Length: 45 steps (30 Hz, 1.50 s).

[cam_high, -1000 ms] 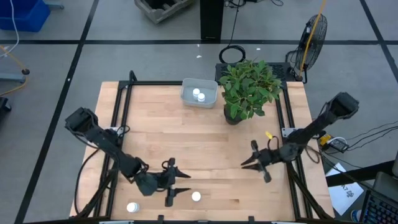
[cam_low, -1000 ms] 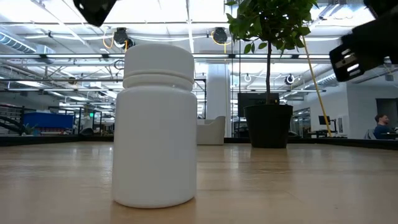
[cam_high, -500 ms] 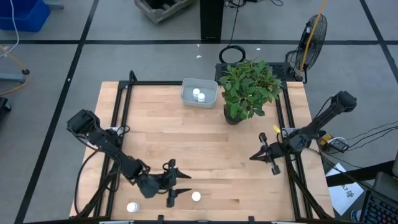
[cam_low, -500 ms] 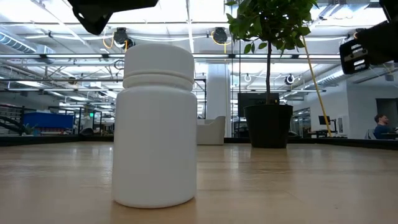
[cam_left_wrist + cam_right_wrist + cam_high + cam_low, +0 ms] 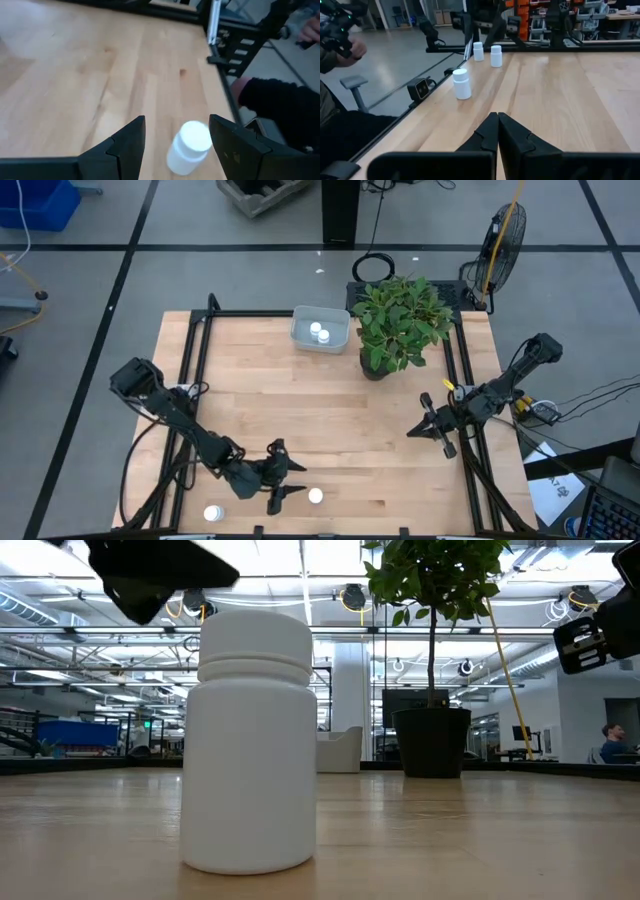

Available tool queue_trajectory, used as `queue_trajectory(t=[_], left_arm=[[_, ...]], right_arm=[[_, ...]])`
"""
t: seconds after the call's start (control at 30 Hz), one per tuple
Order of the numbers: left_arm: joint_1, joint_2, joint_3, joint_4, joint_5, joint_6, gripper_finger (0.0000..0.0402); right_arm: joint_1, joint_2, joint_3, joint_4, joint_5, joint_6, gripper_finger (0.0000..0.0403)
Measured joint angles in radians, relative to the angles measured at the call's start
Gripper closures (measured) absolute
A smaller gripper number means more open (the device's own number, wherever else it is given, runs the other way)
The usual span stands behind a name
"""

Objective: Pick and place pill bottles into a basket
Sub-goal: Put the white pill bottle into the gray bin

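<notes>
A white pill bottle (image 5: 316, 496) stands upright on its base on the wooden table near the front edge; it looms large in the low view (image 5: 250, 740). My left gripper (image 5: 283, 477) is open just left of it, and the bottle (image 5: 189, 147) stands ahead of and between the two fingertips, untouched. Another bottle (image 5: 212, 513) stands at the front left. The right wrist view shows three bottles standing (image 5: 461, 83). The pale basket (image 5: 303, 337) at the far middle holds two bottles (image 5: 319, 332). My right gripper (image 5: 412, 432) is shut and empty near the table's right side.
A leafy potted plant (image 5: 398, 323) stands right of the basket. Black frame rails (image 5: 196, 360) run along the table's left and right sides. A person's dark sleeve (image 5: 280, 112) shows beyond the front edge. Bare wood lies in the table's middle (image 5: 320, 410).
My right gripper has drawn back toward the table's right edge and closed. My left gripper has come down a little beside the front bottle, still open. The bottles have not moved.
</notes>
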Motion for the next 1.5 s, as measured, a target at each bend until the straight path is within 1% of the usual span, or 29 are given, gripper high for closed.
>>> queue_trajectory(t=[0.13, 0.27, 0.43, 0.5, 0.63, 0.73, 0.87, 0.97, 1.07, 1.2, 1.27, 1.4, 1.5], left_arm=[[-0.002, 0.04, 0.0, 0.043, -0.001, -0.02, 0.0176], [-0.002, 0.077, 0.0, 0.078, -0.007, -0.006, 0.0176], [-0.009, 0.111, 0.0, 0.204, -0.004, 0.013, 0.0173], [-0.008, 0.116, 0.0, 0.223, -0.005, 0.028, 0.0168], [-0.011, 0.118, 0.0, 0.235, -0.017, 0.03, 0.0148], [-0.025, 0.118, 0.0, 0.225, -0.049, 0.033, 0.0125], [-0.047, 0.118, 0.0, 0.226, -0.064, 0.034, 0.0095], [-0.061, 0.121, 0.0, 0.225, -0.101, 0.064, 0.0082], [-0.066, 0.137, 0.0, 0.224, -0.124, 0.105, 0.0079], [-0.049, 0.179, 0.0, 0.232, -0.113, 0.06, 0.0078], [-0.044, 0.203, 0.003, 0.236, -0.112, 0.062, 0.0078], [-0.039, 0.245, 0.057, 0.229, -0.11, 0.089, 0.0078], [-0.039, 0.285, 0.111, 0.169, -0.107, 0.102, 0.0078]], right_arm=[[0.0, 0.0, 0.0, 0.001, 0.0, 0.0, 0.0403], [0.0, 0.0, -0.001, 0.002, 0.0, 0.0, 0.0403], [0.0, 0.0, -0.001, 0.001, 0.0, 0.0, 0.04], [0.0, 0.0, -0.001, 0.001, 0.001, 0.0, 0.0399], [0.0, 0.0, -0.002, 0.001, 0.001, 0.0, 0.0399], [0.0, 0.0, -0.002, 0.001, 0.001, 0.0, 0.0399], [0.0, 0.0, -0.002, 0.001, 0.001, 0.0, 0.0401], [0.0, 0.0, -0.002, 0.001, 0.001, 0.0, 0.04], [0.0, 0.0, -0.002, 0.001, 0.001, 0.0, 0.0399], [0.0, 0.0, -0.002, 0.001, 0.001, 0.0, 0.0401], [0.0, 0.0, -0.002, 0.001, 0.001, 0.0, 0.0401], [0.0, 0.001, -0.002, 0.002, 0.001, 0.0, 0.0399], [0.0, 0.001, -0.002, 0.002, 0.001, 0.0, 0.0399]])
